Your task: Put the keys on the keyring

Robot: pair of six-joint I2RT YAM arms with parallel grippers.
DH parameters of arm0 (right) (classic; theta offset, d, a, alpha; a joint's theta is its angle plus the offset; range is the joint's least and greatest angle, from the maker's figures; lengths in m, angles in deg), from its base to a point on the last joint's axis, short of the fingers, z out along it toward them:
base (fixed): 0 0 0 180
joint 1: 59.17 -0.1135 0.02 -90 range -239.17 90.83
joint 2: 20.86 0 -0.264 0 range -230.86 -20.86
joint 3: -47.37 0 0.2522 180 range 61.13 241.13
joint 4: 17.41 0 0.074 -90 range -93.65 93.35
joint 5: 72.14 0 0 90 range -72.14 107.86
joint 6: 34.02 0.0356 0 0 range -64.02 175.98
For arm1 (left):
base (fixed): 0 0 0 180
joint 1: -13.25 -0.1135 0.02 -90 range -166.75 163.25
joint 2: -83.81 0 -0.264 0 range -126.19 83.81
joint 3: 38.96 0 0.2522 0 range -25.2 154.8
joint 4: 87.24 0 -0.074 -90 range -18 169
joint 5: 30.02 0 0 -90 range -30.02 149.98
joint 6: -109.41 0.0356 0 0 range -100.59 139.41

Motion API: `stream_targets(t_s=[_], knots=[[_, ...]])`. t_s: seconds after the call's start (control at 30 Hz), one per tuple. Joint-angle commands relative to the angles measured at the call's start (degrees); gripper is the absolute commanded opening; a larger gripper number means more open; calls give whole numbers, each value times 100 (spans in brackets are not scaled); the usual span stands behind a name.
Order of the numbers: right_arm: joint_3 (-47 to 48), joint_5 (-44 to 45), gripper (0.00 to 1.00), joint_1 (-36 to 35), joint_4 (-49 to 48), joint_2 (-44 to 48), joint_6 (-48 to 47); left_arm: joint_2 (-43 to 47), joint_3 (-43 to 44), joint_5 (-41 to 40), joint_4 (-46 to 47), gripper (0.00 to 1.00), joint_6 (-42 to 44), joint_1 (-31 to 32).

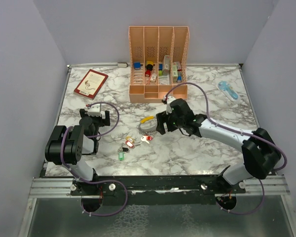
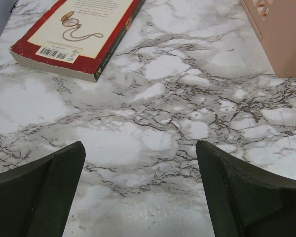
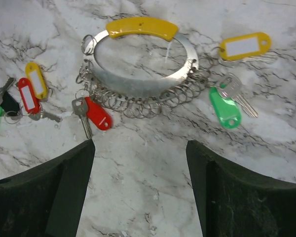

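Observation:
The keyring (image 3: 138,84) is a wide silvery band with a yellow grip (image 3: 140,25) and several small wire rings along its near edge. It lies flat mid-table (image 1: 148,127). A red-tagged key (image 3: 94,112) and a green-tagged key (image 3: 224,106) lie at those small rings, and a yellow-tagged key (image 3: 244,45) lies at the band's right. A loose cluster of red, yellow and green tagged keys (image 3: 27,94) lies to the left. My right gripper (image 3: 139,143) is open and empty just short of the keyring. My left gripper (image 2: 140,145) is open and empty over bare marble, away from the keys.
A peach slotted organizer (image 1: 136,49) with coloured blocks stands at the back; its corner shows in the left wrist view (image 2: 281,34). A red book (image 1: 91,83) lies back left (image 2: 79,29). A blue object (image 1: 228,90) lies back right. The loose cluster of tagged keys (image 1: 129,143) lies front-centre.

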Motion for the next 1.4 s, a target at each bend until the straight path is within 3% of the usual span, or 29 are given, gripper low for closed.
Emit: stream_targets(t_s=[0.0,0.33,0.63,0.97,1.37], knots=[[512,-951,75,-136,-709,-509,121,-10,52,-88,263,98,-59,-5],[1525,-1585,61,-214,-999,-1810,80,-11,63,-87,265,98,-57,-6],[2050,-1981,37,-225,-1205,-2562,68,-22,61,-81,259,98,-61,-6],[2317,-2188,38,-258,-1219,-3161,93,-17,61,-82,261,98,-58,-5],[2486,-1823,38,-258,-1131,-3462,33,-19,61,-83,265,98,-58,-6]])
